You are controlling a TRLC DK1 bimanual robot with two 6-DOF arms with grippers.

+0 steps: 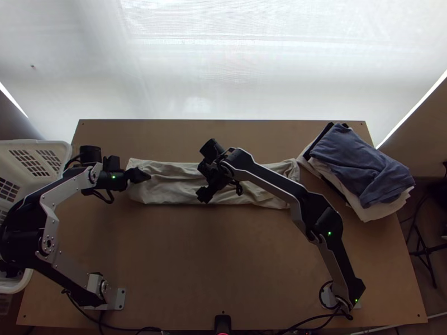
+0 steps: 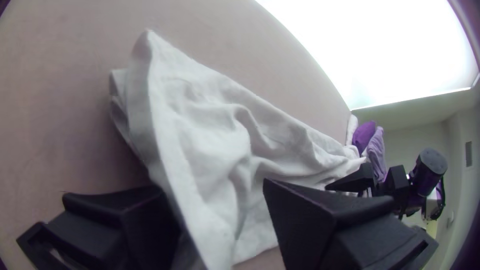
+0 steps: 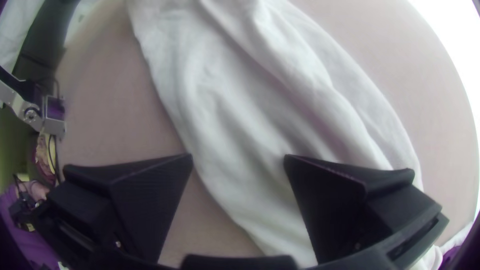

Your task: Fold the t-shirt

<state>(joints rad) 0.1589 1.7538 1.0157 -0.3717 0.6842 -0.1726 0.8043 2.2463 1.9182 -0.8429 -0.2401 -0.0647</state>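
The off-white t-shirt [image 1: 167, 192] lies as a long, narrow folded strip across the upper middle of the table, with wrinkles along it. At its left end is my left gripper [image 1: 146, 176]; in the left wrist view the left gripper [image 2: 215, 189] is open, its fingers apart with the end of the shirt [image 2: 200, 130] between and beyond them. Over the strip's middle, near its lower edge, is my right gripper [image 1: 204, 195]. The right wrist view has the right gripper [image 3: 238, 158] open, with the cloth [image 3: 240, 120] running beneath its fingers.
A pile of clothes with a blue-grey piece [image 1: 357, 162] on top lies at the table's right side. A white basket [image 1: 61, 149] stands at the left edge. Bare wood [image 1: 207, 257] stretches between the two arms' bases.
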